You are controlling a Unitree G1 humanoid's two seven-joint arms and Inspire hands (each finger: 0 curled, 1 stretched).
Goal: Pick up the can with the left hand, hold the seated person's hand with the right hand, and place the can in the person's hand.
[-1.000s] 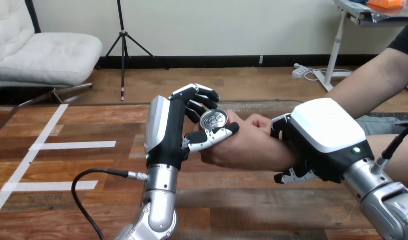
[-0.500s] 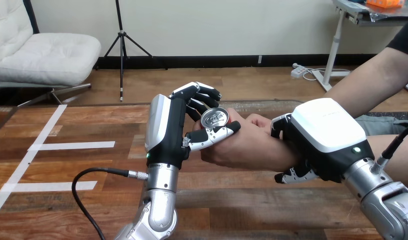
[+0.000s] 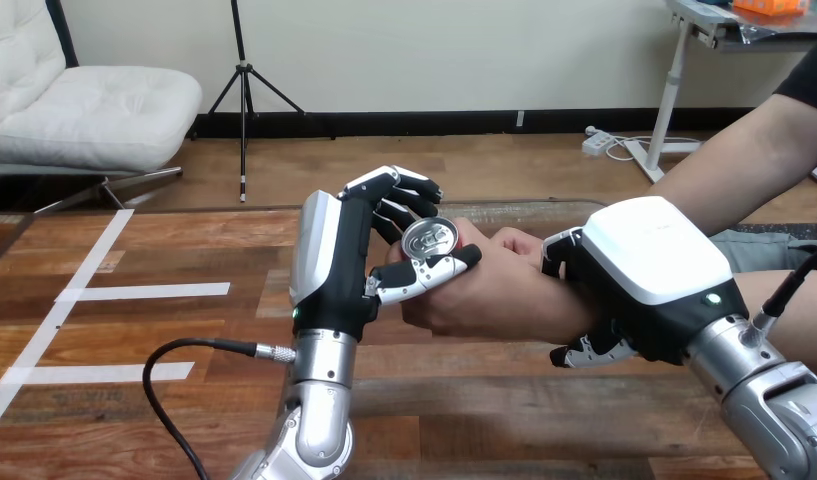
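Your left hand [image 3: 334, 262] grips the can [image 3: 429, 238], fingers and thumb curled round it. The can is upright over the table [image 3: 134, 400], near its far edge, against the person's hand [image 3: 484, 292]. Your right hand [image 3: 649, 255] is clasped round the person's wrist [image 3: 556, 310].

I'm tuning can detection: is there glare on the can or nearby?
Head view: the can's metal top gleams, with bright spots on its rim. Head view: the right hand's white shell is brightly lit, and the left hand's shell shows a softer sheen.
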